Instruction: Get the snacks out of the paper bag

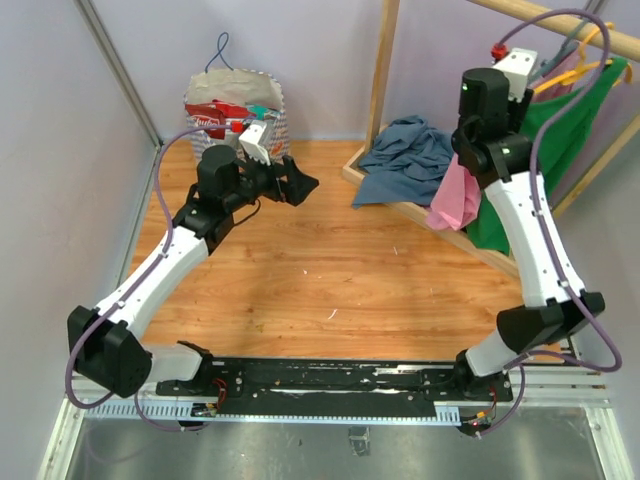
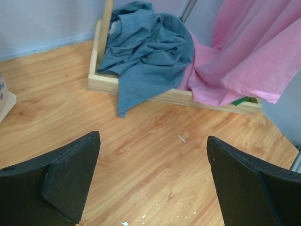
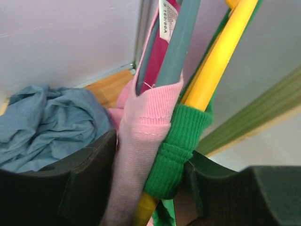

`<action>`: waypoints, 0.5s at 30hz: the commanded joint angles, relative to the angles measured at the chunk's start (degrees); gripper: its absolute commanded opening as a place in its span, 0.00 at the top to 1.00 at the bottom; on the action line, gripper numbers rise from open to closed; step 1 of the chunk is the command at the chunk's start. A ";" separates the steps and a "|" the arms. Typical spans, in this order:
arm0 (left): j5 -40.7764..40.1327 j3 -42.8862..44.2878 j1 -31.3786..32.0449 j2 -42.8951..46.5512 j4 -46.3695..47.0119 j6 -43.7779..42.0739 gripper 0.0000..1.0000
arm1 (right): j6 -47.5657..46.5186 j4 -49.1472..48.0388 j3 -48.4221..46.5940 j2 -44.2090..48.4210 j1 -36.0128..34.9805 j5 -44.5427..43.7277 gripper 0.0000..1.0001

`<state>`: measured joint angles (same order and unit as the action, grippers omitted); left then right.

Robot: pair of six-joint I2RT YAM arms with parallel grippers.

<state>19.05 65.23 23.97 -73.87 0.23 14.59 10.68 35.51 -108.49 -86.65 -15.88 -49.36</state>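
The paper bag (image 1: 236,108) stands upright at the back left against the wall, its blue cord handle sticking up. The snacks (image 1: 214,116) fill its open top; a red-and-white packet shows most clearly. My left gripper (image 1: 304,185) hovers just right of the bag, turned away from it. It is open, with only bare wooden floor between its fingers (image 2: 75,174). A sliver of the bag (image 2: 3,96) shows at the left edge of that view. My right gripper (image 3: 150,162) is raised at the clothes rack, shut on the pink garment (image 3: 141,136) and the green garment (image 3: 181,141).
A grey-blue cloth (image 1: 405,158) lies heaped on the wooden rack base (image 1: 452,236) at the back right. The pink garment (image 1: 455,195) and the green one (image 1: 560,140) hang from the rail (image 1: 560,25). An upright wooden post (image 1: 381,70) stands beside them.
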 commanded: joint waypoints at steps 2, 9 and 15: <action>-0.73 -0.73 -1.55 2.21 -0.92 -0.23 0.00 | -5.85 -2.92 -7.36 -7.84 -5.14 1.17 0.67; -2.13 -1.46 -5.30 4.26 -2.62 2.34 0.00 | -10.48 -2.46 -21.05 -20.35 -9.47 4.81 0.69; -1.46 -2.48 -10.90 6.54 -3.25 5.21 0.00 | -16.80 -4.83 -37.23 -33.60 -13.26 7.73 0.67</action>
<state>17.41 63.26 15.92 -69.54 -2.79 17.50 0.27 34.20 -138.54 -114.34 -26.96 -46.15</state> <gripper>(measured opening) 0.994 0.477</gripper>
